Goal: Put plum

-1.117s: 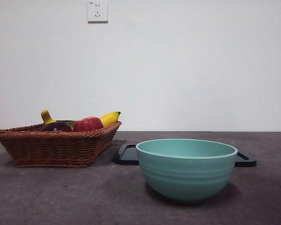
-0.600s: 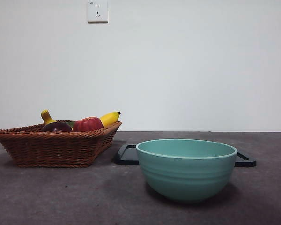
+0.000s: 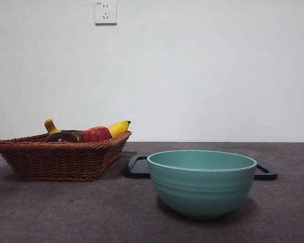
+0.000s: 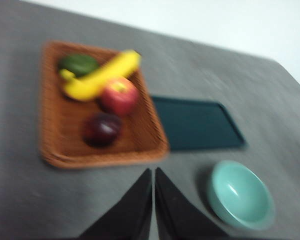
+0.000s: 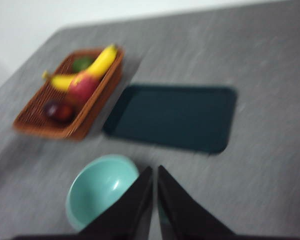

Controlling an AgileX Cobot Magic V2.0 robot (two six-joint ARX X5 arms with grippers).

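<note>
Nothing has moved on the counter since earlier. Both grippers — left gripper and right gripper — hang high with jaws closed, empty. The plum lies in the wicker basket beside the apple.

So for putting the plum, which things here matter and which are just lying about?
Job:
plum, in the wicker basket
left gripper, shut
right gripper, shut

Lying about:
red apple
banana
green fruit
teal bowl
dark tray
</note>
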